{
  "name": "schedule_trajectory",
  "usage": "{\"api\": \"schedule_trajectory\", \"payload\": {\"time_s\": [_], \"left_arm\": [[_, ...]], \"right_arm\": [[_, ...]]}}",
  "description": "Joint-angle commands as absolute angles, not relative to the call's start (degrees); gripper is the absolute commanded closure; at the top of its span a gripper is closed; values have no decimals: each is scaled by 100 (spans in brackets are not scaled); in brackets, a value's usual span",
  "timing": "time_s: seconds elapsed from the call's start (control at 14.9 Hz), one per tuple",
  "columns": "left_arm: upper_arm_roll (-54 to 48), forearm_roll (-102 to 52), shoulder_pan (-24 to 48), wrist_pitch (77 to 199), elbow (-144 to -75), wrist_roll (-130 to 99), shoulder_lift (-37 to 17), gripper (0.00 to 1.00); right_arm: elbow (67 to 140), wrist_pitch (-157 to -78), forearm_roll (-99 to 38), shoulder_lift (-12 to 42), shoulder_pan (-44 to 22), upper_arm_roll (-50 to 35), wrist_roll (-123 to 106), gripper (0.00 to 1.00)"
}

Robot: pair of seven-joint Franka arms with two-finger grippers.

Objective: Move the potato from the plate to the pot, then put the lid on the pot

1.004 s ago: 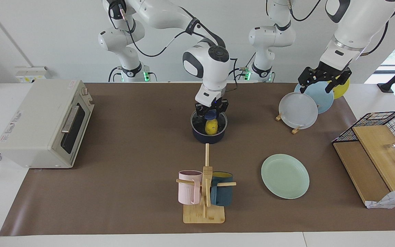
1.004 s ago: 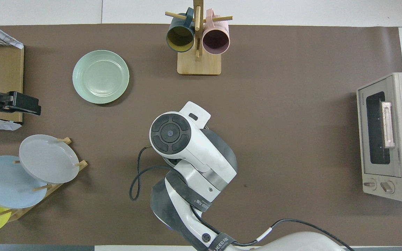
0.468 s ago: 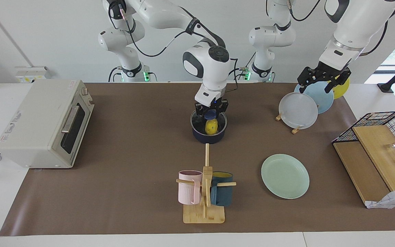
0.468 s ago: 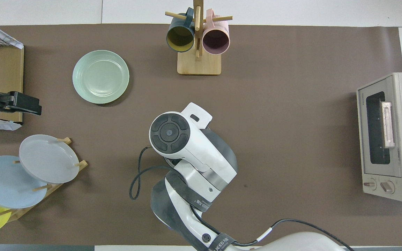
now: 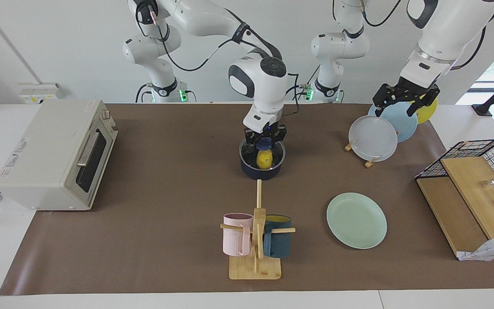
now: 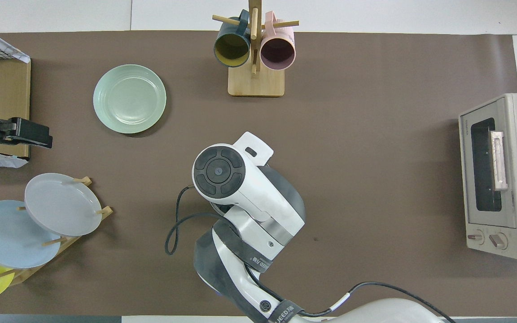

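The potato (image 5: 264,159) lies inside the pot (image 5: 262,172), which stands mid-desk, nearer to the robots than the mug stand (image 5: 255,240). The mint plate (image 5: 356,220) is bare, toward the left arm's end of the desk and farther from the robots than the pot.

The right jaws come straight down over the pot and are closed on the blue knob (image 5: 266,143) of the lid (image 5: 275,151). The lid lies level and centred on the pot's mouth, directly below the jaws, with the potato showing through the glass. Whether its rim is fully seated cannot be told. In the overhead view the right arm hides pot and lid.

The coming move likely turns on that vertical line: let go, then rise straight up, so the lid is not dragged sideways.

The left jaws wait, spread wide and holding nothing, high up near the plate rack (image 5: 378,135).
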State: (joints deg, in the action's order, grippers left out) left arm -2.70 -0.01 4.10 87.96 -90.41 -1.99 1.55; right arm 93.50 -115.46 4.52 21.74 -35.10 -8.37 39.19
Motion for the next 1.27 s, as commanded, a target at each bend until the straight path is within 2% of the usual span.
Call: {"api": "schedule_trajectory", "payload": {"time_s": [0.0, 0.2, 0.27, 0.4, 0.47, 0.54, 0.87, 1.2], "left_arm": [[-316, -79, 316, 8842, -9193, -202, 290, 0], [-316, -70, 316, 8842, -9193, -202, 290, 0], [-325, -79, 316, 8842, -9202, -202, 290, 0], [-316, -70, 316, 8842, -9193, -202, 290, 0], [-316, -70, 316, 8842, -9193, -202, 290, 0], [-316, -79, 316, 8842, -9193, -202, 290, 0], [-325, -79, 316, 8842, -9202, -202, 290, 0], [-316, -70, 316, 8842, -9202, -202, 290, 0]], "right_arm": [[9483, -11786, 466, 2127, -3472, -835, 4025, 100], [9527, -11856, 466, 2118, -3472, -835, 4025, 100], [9571, -11874, 466, 2109, -3472, -835, 4025, 77], [9580, -11874, 475, 2109, -3472, -835, 4017, 51], [9580, -11874, 466, 2109, -3463, -835, 4017, 33], [9580, -11874, 475, 2109, -3463, -826, 4017, 2], [9431, -11848, 562, 2066, -3367, -809, 3955, 0], [8870, -11287, 501, 1907, -3024, -817, 3640, 0]]}}
